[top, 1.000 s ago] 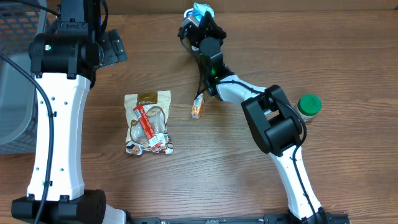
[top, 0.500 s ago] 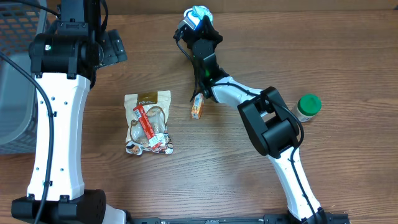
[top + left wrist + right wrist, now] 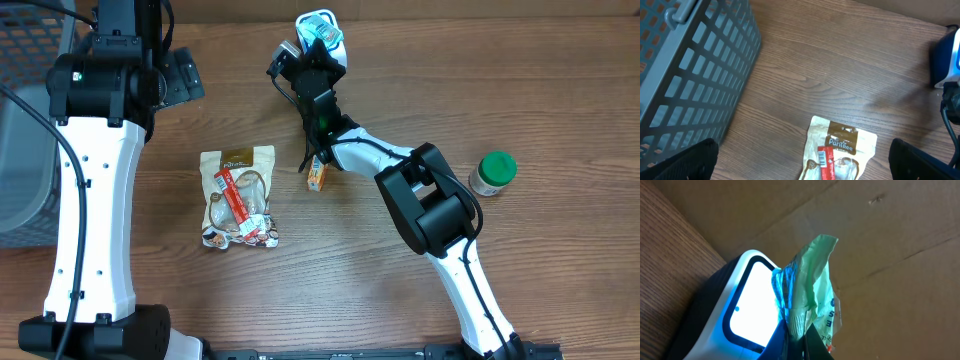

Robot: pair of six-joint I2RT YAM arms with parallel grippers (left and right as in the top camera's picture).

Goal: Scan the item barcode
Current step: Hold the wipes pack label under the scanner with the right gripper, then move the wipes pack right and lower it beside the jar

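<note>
I have right gripper (image 3: 796,339) pinched on green packet (image 3: 812,280), facing lit scanner (image 3: 752,305) at table's (image 3: 560,80) far edge for the scan; left gripper (image 3: 182,78) wide open, empty.

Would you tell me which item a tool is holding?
The green packet, pinched in the right tool at the scanner; pouch, box and jar lie untouched on the table.

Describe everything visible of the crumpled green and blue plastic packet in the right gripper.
The crumpled green and blue plastic packet looks like thin glossy film, wrinkled and folded, with print near its lower edge too small to read. It stands roughly upright, pinched at its bottom end by the shut right gripper. It sits beside the lit window of the dark, white-rimmed scanner; contact is unclear. Brown cardboard is behind it.
</note>
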